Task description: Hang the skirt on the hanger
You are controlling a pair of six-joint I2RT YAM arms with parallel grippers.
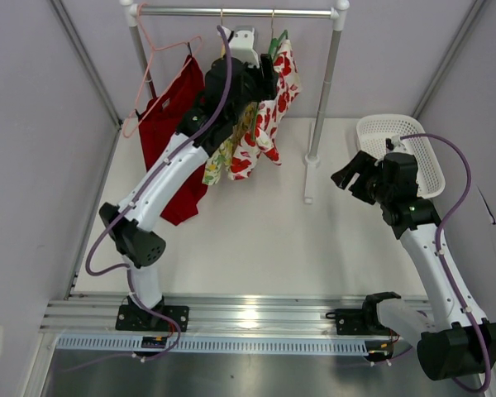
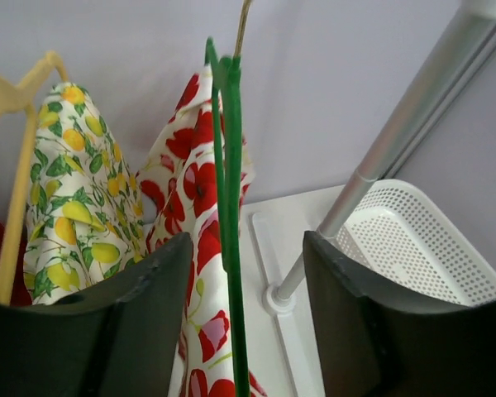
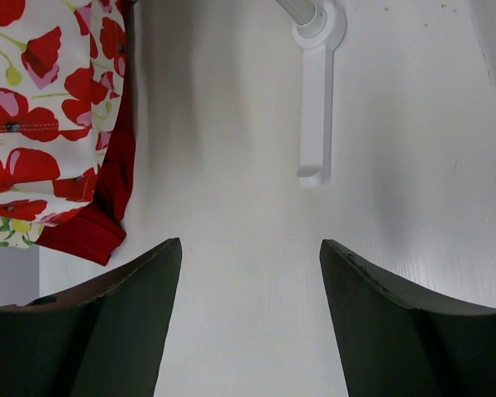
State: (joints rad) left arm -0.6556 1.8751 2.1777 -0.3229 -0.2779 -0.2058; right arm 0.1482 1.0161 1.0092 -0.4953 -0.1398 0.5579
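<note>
The green hanger [image 1: 279, 39] hangs by its hook from the rack rail. The skirt [image 1: 279, 93], white with red flowers, hangs draped from it. My left gripper [image 1: 270, 68] is raised to the hanger. In the left wrist view the gripper [image 2: 248, 248] is open, and the hanger's thin green edge [image 2: 229, 207] stands between the jaws, with the skirt [image 2: 194, 182] just left of it. My right gripper [image 1: 347, 178] is open and empty, well above the table to the right. Its wrist view [image 3: 250, 248] shows the skirt's lower edge [image 3: 41, 124] at far left.
A lemon-print garment [image 2: 74, 190] on a yellow hanger [image 2: 16, 190] hangs left of the skirt. A plain red garment [image 1: 169, 141] hangs on a pink hanger [image 1: 153, 62]. The rack pole [image 1: 324, 91] and its foot [image 3: 317, 83] stand at right. A white basket [image 1: 430, 153] sits beyond.
</note>
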